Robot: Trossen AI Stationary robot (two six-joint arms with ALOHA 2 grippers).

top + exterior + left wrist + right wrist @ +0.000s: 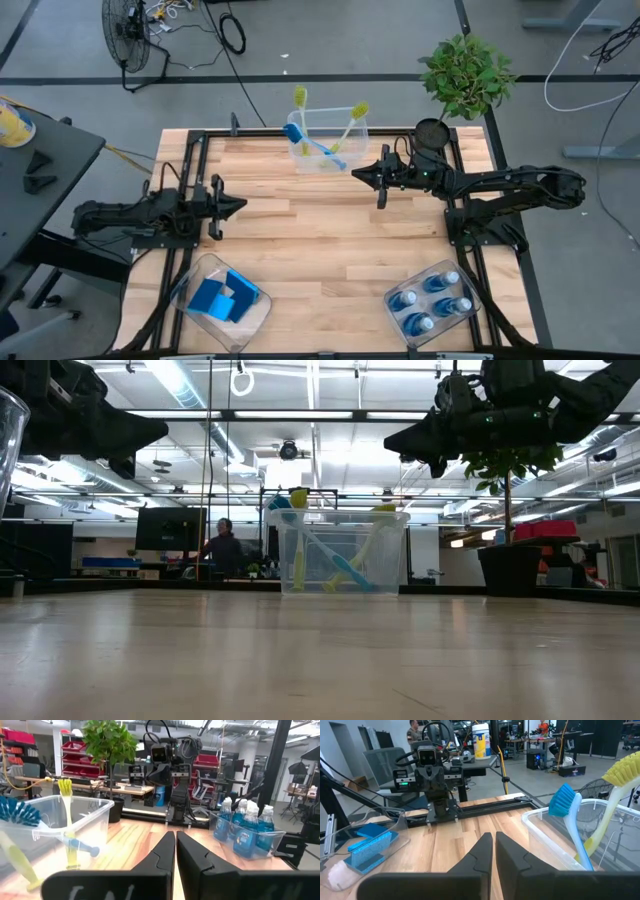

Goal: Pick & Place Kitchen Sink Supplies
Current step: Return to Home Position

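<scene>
No legible text, brand, number or sign was found in any view. The soap bottles (245, 827) carried labels, but the print was too small to read. A white container (481, 740) beyond the table (467, 826) bore a blue-and-yellow label, likewise unreadable.

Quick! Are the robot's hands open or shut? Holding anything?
Left gripper: shut, holding nothing.
Right gripper: shut, holding nothing.
</scene>
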